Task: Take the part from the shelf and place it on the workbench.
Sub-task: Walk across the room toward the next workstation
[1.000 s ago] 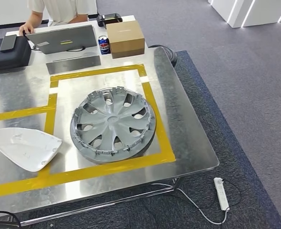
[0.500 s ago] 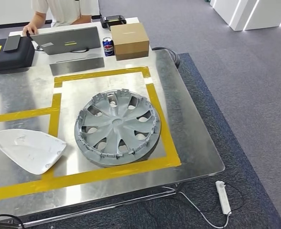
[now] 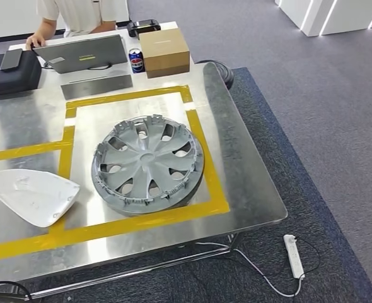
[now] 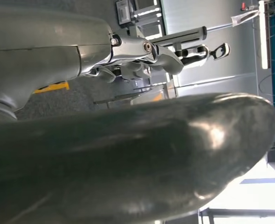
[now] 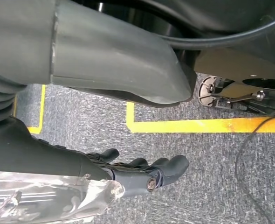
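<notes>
- Workbench: bare metal top marked with yellow tape lines that box in a square bay toward its right edge.
- Hubcap: grey, spoked; lies flat inside the taped square, its rim just short of the tape on the near and right sides.
- White part: curved shell, lying near the front edge at the left, across the tape line left of the hubcap.
- Laptop: at the far edge, a person's hand by it.
- Black case: far-left corner, a phone on top.
- Cardboard box: far edge, right of the laptop; blue can just beside it.
- Power strip: on the carpet off the near-right corner.
- Right hand: over grey carpet; fingers slack and apart, holding nothing.
- Left hand: silver fingers loosely extended, nothing in its grasp.
</notes>
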